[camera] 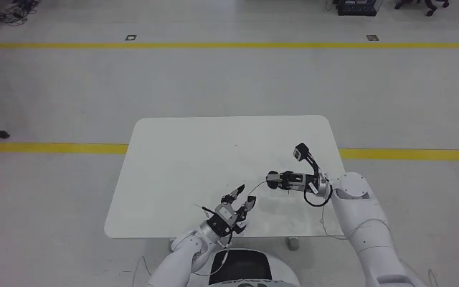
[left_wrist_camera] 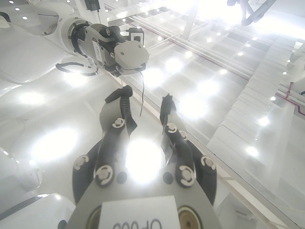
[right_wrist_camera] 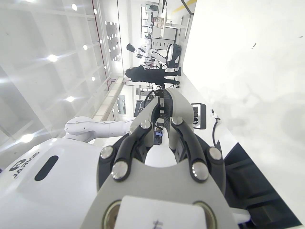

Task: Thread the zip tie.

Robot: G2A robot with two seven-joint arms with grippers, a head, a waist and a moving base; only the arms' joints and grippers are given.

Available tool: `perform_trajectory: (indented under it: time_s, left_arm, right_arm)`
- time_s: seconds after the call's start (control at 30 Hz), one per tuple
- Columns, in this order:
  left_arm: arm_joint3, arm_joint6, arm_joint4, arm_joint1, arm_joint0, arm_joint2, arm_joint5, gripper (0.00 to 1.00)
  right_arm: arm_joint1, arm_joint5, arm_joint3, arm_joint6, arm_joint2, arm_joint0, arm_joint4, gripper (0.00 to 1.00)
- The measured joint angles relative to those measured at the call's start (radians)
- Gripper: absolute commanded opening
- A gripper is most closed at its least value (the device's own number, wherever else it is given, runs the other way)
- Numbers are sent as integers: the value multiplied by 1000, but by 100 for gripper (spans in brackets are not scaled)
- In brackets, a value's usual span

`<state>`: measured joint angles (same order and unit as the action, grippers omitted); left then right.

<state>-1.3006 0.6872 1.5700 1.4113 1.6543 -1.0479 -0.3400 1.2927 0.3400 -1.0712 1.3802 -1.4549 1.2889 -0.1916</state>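
A thin black zip tie [camera: 252,186] sticks out from my right gripper [camera: 270,179], which is shut on one end of it above the table's front right part. In the left wrist view the zip tie [left_wrist_camera: 142,91] hangs from the right gripper [left_wrist_camera: 134,69], and its free tip lies in the gap between the fingers of my left gripper [left_wrist_camera: 145,97] without touching either one. My left gripper [camera: 240,201] is open, just left of the right one near the table's front edge. In the right wrist view the right gripper [right_wrist_camera: 162,98] has its fingers pressed close together.
The white table [camera: 186,158] carries no other objects. Its front edge runs just below both grippers. Yellow floor lines cross behind and beside it.
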Motion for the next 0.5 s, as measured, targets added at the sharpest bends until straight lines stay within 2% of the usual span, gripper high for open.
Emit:
perform_trajectory:
  time_s: [0.27,0.37,0.47,0.5]
  left_arm:
    - [-14,-33,0,-26,-18,2,0,100]
    - [-27,-70,0,-46,-34,6,0,100]
    - [-46,-95,0,-76,-56,16,0,100]
    - [-56,-95,-6,-91,-67,22,0,100]
  right_arm:
    - [-2,0,24,8,-13,-7,-9,0]
    - [-3,0,34,10,-17,-10,-15,0]
    - [-3,0,48,10,-18,-13,-22,0]
    - [-4,0,55,10,-17,-15,-25,0]
